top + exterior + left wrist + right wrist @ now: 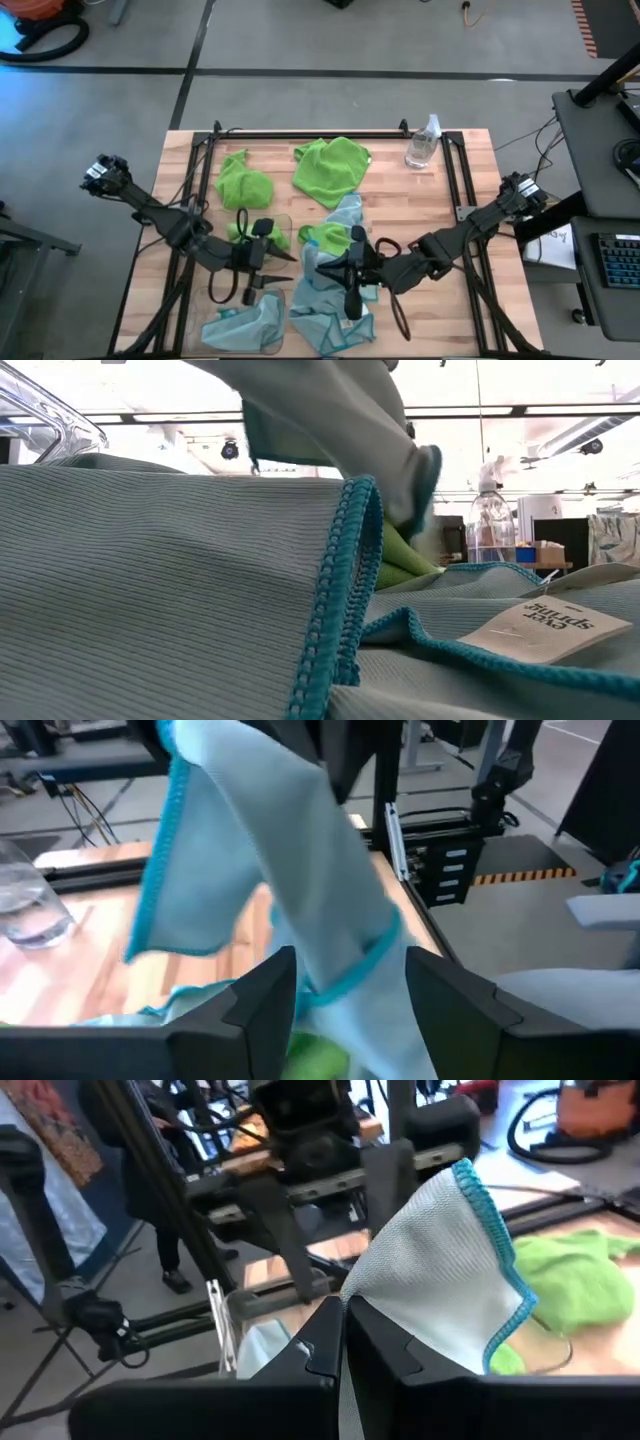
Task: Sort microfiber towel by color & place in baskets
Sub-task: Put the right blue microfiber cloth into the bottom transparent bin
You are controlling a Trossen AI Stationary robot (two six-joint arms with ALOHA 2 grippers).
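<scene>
Two lime green towels (331,167) are lying crumpled at the table's far side, a third (322,237) peeking from under a pale blue towel (340,262) — that one is hanging lifted near the middle. More blue towels are sitting bunched at the near edge — one in a clear basket, another on the table showing a white tag (540,628).

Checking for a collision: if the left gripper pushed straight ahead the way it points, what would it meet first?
Probably the pale blue-teal microfiber towel hanging from the shut right gripper, right before the open left gripper; depth is unclear.
</scene>
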